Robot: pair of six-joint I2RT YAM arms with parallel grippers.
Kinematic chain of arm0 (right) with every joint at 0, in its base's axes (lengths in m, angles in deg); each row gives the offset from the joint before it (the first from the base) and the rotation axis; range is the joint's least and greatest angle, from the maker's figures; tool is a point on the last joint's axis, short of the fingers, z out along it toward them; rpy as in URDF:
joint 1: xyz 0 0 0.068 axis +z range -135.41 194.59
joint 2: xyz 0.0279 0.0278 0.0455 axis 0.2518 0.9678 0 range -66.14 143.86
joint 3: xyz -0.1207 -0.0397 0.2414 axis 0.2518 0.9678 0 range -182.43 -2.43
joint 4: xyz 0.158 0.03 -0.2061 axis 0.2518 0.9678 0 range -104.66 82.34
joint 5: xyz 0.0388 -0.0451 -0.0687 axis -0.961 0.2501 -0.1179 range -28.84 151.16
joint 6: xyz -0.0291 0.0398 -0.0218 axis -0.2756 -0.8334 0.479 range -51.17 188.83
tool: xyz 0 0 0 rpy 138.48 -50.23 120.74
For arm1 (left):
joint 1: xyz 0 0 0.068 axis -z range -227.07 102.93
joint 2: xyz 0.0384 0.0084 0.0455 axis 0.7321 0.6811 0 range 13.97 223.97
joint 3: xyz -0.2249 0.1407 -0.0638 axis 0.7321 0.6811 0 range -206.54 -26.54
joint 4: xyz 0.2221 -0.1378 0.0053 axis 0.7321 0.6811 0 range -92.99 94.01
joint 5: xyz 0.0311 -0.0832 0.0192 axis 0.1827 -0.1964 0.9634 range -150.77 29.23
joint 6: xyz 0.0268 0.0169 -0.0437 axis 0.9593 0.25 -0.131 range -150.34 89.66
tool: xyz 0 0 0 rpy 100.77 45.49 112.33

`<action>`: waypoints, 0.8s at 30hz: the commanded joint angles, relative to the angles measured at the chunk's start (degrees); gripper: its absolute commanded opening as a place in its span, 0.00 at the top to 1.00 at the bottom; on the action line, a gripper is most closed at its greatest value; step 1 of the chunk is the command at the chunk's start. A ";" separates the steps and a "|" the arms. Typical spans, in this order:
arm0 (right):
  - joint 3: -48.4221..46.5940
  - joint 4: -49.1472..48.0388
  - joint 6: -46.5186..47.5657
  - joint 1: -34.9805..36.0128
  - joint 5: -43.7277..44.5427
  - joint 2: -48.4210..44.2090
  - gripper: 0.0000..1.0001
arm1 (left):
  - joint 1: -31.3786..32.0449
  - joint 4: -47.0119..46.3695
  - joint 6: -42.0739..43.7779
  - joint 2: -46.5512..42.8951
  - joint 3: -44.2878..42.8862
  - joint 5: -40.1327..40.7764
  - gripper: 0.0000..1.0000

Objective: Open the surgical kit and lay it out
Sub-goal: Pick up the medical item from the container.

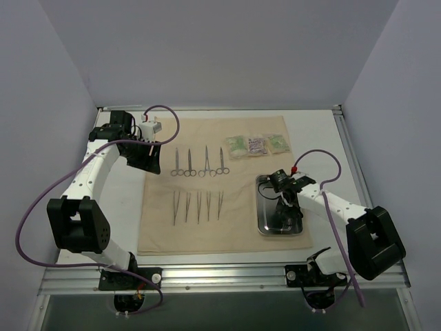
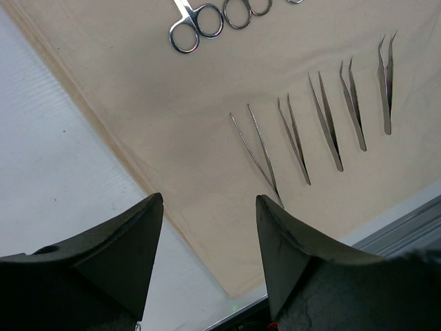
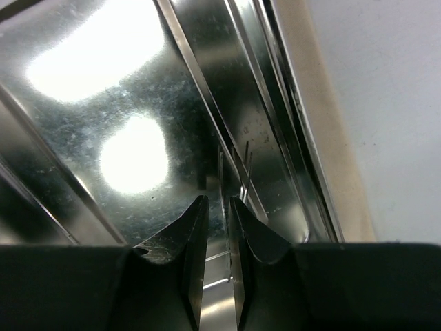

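Note:
The surgical kit's beige cloth wrap [image 1: 227, 227] lies spread flat on the table. On it lie a row of ring-handled clamps [image 1: 200, 163], a row of several tweezers [image 1: 198, 206], small pale packets [image 1: 257, 144] at the back, and the steel tray [image 1: 262, 207] at the right. My right gripper [image 1: 282, 209] reaches down into the tray [image 3: 103, 83]. In the right wrist view the gripper [image 3: 218, 200] has its jaws nearly together on thin tweezers [image 3: 247, 162] that stick out ahead. My left gripper [image 1: 147, 156] hovers open over the cloth's left edge [image 2: 207, 158], with nothing between its fingers [image 2: 209, 198].
The white table [image 2: 55, 165] shows left of the cloth, with a metal rail [image 1: 220, 274] along the near edge. Grey walls close in the back and both sides. A purple cable [image 1: 41, 207] loops off the left arm and another [image 1: 331, 172] off the right arm.

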 commanded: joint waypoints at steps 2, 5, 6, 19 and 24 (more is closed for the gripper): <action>2.28 0.02 -1.24 -0.59 1.91 -0.28 0.84 | -0.12 0.14 0.84 -0.30 -0.75 -1.57 0.35; 2.89 -1.22 -1.15 -0.59 1.56 0.95 0.84 | -0.12 0.14 0.92 -0.30 -0.75 -1.57 0.35; 3.07 -1.74 -0.89 -0.59 1.56 1.21 0.83 | -0.12 0.14 0.92 -0.30 -0.75 -1.57 0.35; 4.66 -5.43 2.18 -0.68 -0.20 -0.63 1.00 | -0.04 0.23 0.83 -0.30 -0.84 -1.57 0.35; 2.03 -5.18 3.33 -0.42 0.93 -2.30 1.00 | -0.12 0.32 0.92 -0.56 -0.75 -1.57 0.35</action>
